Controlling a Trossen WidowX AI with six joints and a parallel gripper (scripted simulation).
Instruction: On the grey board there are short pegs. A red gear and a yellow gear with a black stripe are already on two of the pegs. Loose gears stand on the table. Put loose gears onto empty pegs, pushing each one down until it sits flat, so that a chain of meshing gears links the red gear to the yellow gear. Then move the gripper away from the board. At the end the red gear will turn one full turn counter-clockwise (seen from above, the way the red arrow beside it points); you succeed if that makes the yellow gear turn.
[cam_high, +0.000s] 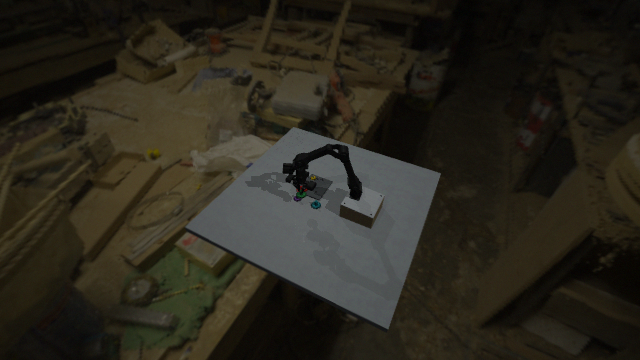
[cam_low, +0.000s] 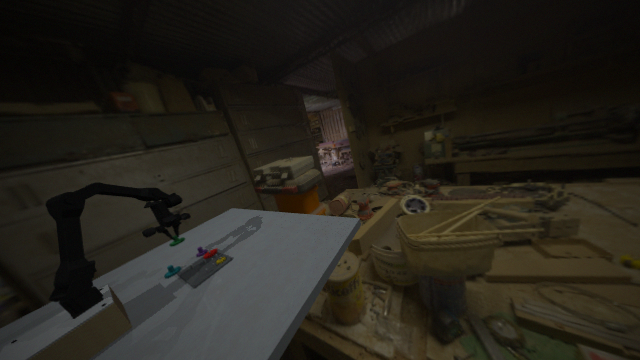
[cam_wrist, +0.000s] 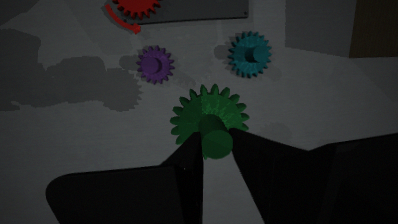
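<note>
The gripper grips the green gear by its stem above the table; the stem seems tilted, though perspective may mislead; 1 slanted descent could jam it on a peg.

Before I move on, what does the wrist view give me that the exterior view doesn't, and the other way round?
Only the wrist view shows the red arrow by the red gear and the green gear's handle between the fingers clearly.

Only the exterior view shows the yellow gear, the arm's upper links and the green gear's height off the table.

Both show the green gear held, the purple gear and teal gear off the board, and the red gear.
</note>
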